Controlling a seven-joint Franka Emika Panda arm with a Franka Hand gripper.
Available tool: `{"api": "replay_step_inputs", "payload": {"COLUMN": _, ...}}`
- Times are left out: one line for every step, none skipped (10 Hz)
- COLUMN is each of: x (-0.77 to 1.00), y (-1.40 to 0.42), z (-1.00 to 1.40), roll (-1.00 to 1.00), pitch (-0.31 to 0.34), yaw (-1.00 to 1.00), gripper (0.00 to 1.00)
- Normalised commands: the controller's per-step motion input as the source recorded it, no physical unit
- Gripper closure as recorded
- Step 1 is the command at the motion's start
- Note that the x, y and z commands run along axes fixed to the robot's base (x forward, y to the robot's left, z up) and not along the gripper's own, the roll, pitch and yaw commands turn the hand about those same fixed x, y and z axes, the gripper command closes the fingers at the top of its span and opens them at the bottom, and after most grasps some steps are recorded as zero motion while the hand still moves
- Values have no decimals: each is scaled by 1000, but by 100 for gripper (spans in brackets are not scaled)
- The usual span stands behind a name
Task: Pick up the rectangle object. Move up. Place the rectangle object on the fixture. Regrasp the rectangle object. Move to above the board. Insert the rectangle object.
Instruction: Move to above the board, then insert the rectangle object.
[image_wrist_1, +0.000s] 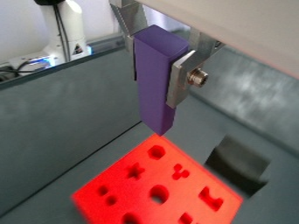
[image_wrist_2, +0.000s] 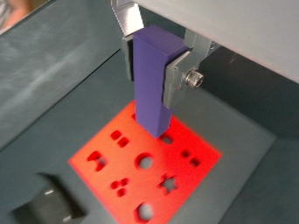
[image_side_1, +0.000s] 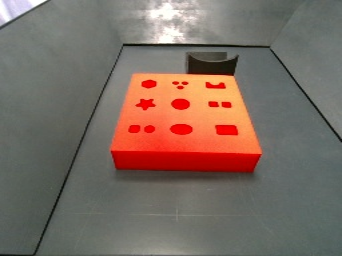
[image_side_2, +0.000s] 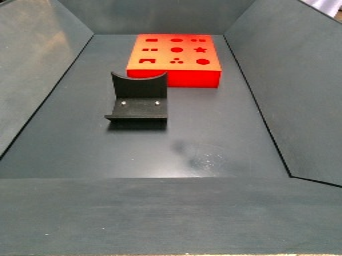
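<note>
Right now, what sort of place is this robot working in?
Probably a lab test cell for insertion tasks: a dark grey walled bin holds a thick red-orange board with shape cut-outs and a black scooped fixture. The gripper hangs above the board, silver fingers clamping an upright purple rectangular block.

The board (image_side_1: 183, 121) is lying flat on the dark grey floor (image_side_1: 174, 215), its darker cut-outs facing up: star, circles, hexagon, squares, rectangle; the fixture (image_side_1: 210, 62) is sitting just behind the board's far edge, toward its right end, curved top showing. The gripper is not appearing in this side view.
</note>
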Motion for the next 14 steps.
{"api": "replay_step_inputs", "payload": {"x": -84, "y": -5, "z": 13, "roll": -652, "pitch": 5, "yaw": -34, "gripper": 100}}
{"api": "replay_step_inputs", "payload": {"x": -80, "y": 11, "z": 11, "roll": -462, "pitch": -23, "yaw": -22, "gripper": 100}}
{"api": "replay_step_inputs", "payload": {"x": -66, "y": 17, "z": 3, "roll": -275, "pitch": -37, "yaw": -11, "gripper": 100}}
{"api": "replay_step_inputs", "payload": {"x": -54, "y": 18, "z": 1, "roll": -210, "pitch": -41, "yaw": -6, "gripper": 100}}
{"api": "replay_step_inputs", "payload": {"x": 803, "y": -209, "z": -403, "roll": 0, "pitch": 1, "yaw": -3, "gripper": 100}}
{"api": "replay_step_inputs", "payload": {"x": 829, "y": -183, "z": -394, "roll": -54, "pitch": 0, "yaw": -6, "gripper": 100}}
{"api": "replay_step_inputs", "payload": {"x": 886, "y": -194, "z": -526, "roll": -86, "pitch": 0, "yaw": -34, "gripper": 100}}
{"api": "replay_step_inputs", "payload": {"x": 846, "y": -151, "z": -751, "roll": -129, "pitch": -77, "yaw": -31, "gripper": 100}}
{"api": "replay_step_inputs", "payload": {"x": 863, "y": -129, "z": -860, "roll": -117, "pitch": -130, "yaw": 0, "gripper": 100}}
{"api": "replay_step_inputs", "payload": {"x": 846, "y": -111, "z": -843, "roll": -117, "pitch": -139, "yaw": 0, "gripper": 100}}
{"api": "replay_step_inputs", "payload": {"x": 760, "y": -57, "z": -863, "roll": -96, "pitch": -149, "yaw": 0, "gripper": 100}}
{"api": "replay_step_inputs", "payload": {"x": 683, "y": 0, "z": -906, "roll": -36, "pitch": -169, "yaw": 37, "gripper": 100}}
{"api": "replay_step_inputs", "payload": {"x": 631, "y": 0, "z": -869, "roll": 0, "pitch": -156, "yaw": 111, "gripper": 100}}
{"api": "replay_step_inputs", "payload": {"x": 591, "y": 0, "z": -751, "roll": 0, "pitch": -151, "yaw": 180, "gripper": 100}}
